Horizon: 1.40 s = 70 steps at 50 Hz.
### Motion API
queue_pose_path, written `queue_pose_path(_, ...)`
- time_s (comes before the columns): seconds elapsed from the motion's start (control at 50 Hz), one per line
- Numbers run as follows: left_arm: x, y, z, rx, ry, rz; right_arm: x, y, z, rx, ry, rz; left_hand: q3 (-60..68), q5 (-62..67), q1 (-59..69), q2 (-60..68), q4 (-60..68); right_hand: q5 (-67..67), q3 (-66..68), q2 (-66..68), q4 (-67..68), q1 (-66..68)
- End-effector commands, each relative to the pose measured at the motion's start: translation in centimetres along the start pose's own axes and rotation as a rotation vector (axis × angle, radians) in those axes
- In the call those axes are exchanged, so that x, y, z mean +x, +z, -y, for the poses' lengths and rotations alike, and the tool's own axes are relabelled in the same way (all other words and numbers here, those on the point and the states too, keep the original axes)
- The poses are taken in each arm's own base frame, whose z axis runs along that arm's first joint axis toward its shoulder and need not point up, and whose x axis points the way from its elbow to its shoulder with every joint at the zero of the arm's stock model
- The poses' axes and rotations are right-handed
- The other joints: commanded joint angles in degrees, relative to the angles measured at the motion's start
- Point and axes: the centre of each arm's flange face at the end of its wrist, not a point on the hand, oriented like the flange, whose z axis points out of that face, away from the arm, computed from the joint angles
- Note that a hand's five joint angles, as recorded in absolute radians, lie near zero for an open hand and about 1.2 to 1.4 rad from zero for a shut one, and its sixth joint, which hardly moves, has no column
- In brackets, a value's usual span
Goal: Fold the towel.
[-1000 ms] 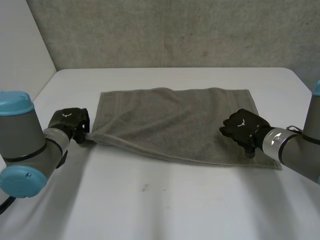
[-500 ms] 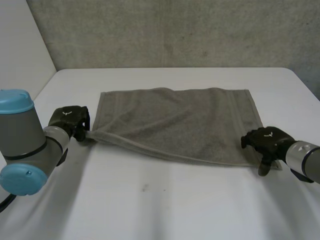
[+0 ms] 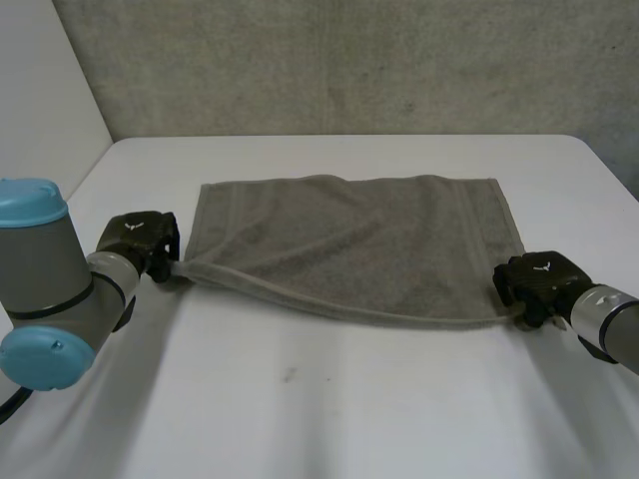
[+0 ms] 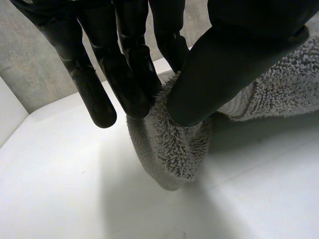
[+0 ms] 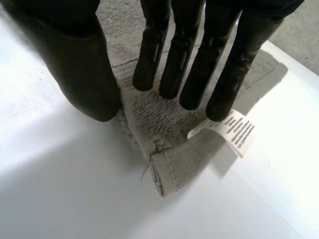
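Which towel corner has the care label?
The near-right corner, at the right hand's fingertips: a white printed label sticks out there. The near-left corner, pinched by the left hand, shows none.

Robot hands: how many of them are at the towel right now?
2. The left robot hand pinches the near left corner of the towel; the right robot hand is open over its near right corner, by the label.

a white desk (image 3: 329, 419) carries a grey towel (image 3: 359, 239), spread nearly flat, with a white label (image 5: 238, 130) at one corner.
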Motion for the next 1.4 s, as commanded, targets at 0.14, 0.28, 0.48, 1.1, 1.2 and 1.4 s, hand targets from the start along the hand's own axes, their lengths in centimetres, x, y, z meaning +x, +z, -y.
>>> queue_pose_path(0.14, 0.0, 0.0, -0.1, -0.004, 0.0, -0.001, 0.2, 0.7, 0.4, 0.008, -0.012, -0.003, 10.3, 11.0, 10.7, 10.2, 10.2, 25.7, 25.6, 25.7, 25.6, 25.3)
queue_pose_path(0.28, 0.1, -0.6, 0.0, -0.014, 0.014, -0.005, 1.4, -1.6, 3.2, 0.063, -0.036, -0.054, 10.3, 11.0, 10.7, 10.2, 10.2, 25.7, 25.6, 25.7, 25.6, 25.3)
queue_pose_path(0.48, 0.2, -5.0, -0.5, -0.085, 0.15, -0.024, 2.9, -7.6, 4.8, 0.012, -0.051, -0.074, 10.3, 11.0, 10.7, 10.2, 10.2, 25.7, 25.6, 25.7, 25.6, 25.3)
queue_pose_path(1.1, 0.2, 0.3, 2.7, -0.002, 0.203, -0.148, 4.0, -2.8, 8.2, -0.01, -0.181, 0.008, 10.3, 11.0, 10.7, 10.2, 10.2, 25.7, 25.6, 25.7, 25.6, 25.3)
queue_pose_path(1.2, 0.9, 4.1, 3.3, 0.039, 0.211, -0.146, 4.2, 1.1, 8.8, 0.017, -0.198, -0.039, 10.3, 11.0, 10.7, 10.2, 10.2, 25.7, 25.6, 25.7, 25.6, 25.3)
queue_pose_path(1.4, 1.4, 10.0, 3.9, 0.099, 0.225, -0.093, 4.3, 7.2, 10.3, 0.152, -0.161, -0.157, 10.3, 11.0, 10.7, 10.2, 10.2, 25.7, 25.6, 25.7, 25.6, 25.3)
